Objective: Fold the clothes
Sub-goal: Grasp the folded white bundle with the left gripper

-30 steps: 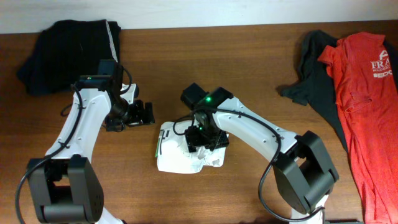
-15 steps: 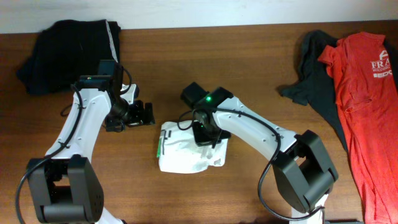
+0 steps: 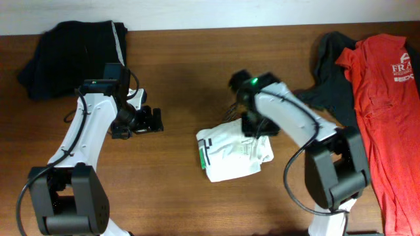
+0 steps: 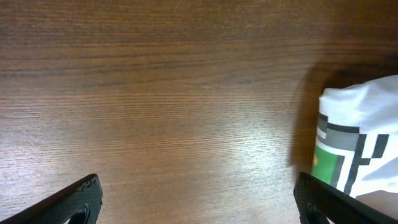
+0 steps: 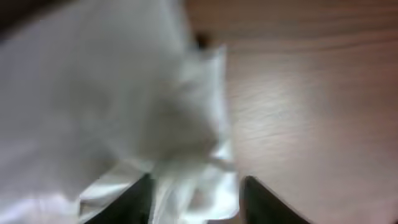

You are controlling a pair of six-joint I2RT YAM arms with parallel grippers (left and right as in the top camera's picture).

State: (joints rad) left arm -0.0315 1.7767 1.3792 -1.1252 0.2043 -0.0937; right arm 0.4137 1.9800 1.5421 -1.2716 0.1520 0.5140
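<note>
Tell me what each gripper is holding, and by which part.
The right gripper is opening and holds nothing. The left gripper is open and holds nothing.

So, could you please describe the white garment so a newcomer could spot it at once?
Start at the middle of the wooden table, at the right gripper. A folded white garment lies there. It alone is white, with green and black marks at its left edge; the black heap and red T-shirt lie at the sides.
</note>
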